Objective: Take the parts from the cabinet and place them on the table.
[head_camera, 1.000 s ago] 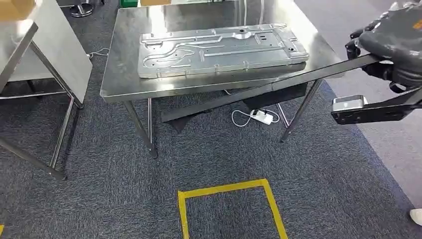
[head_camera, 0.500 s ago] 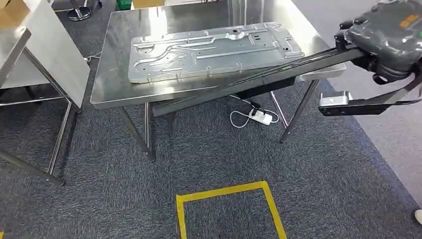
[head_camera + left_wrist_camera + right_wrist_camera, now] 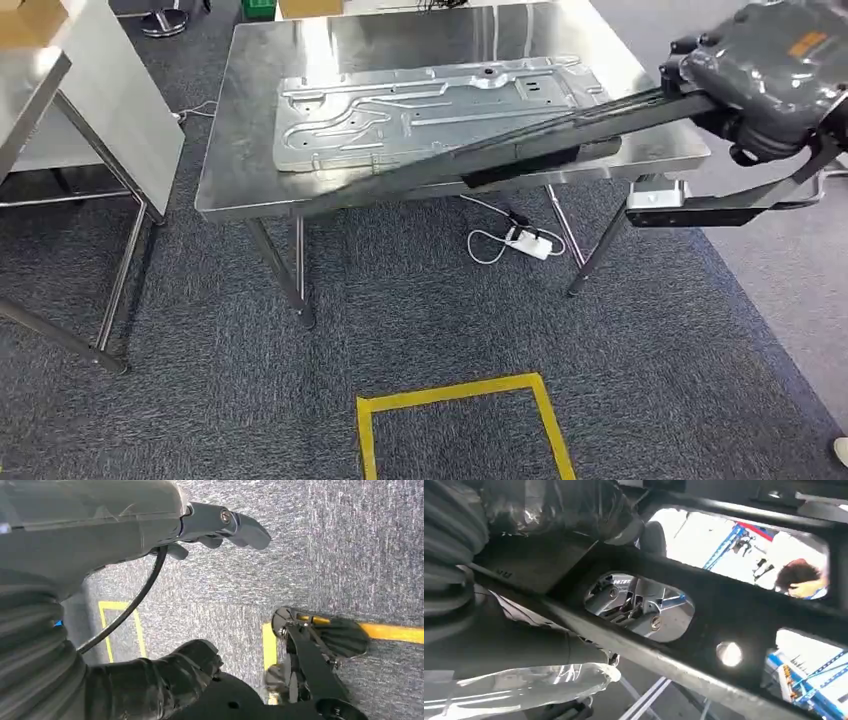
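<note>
Nearest me, the left hand (image 3: 220,527) hangs over the grey carpet (image 3: 420,320) by the yellow tape square (image 3: 462,425), fingers loosely apart and holding nothing. Further out, at the right, my right hand (image 3: 770,85) is clamped on a long black frame part (image 3: 520,150); its bar slants across the steel table's (image 3: 240,185) front edge, its far end low at the front left and its held end raised past the right front corner. In the right wrist view the black frame (image 3: 704,625) crosses close to the hand (image 3: 554,510). Beyond it, a stamped silver panel (image 3: 420,110) lies flat across the table's middle. A white power strip (image 3: 525,242) sits on the floor underneath.
</note>
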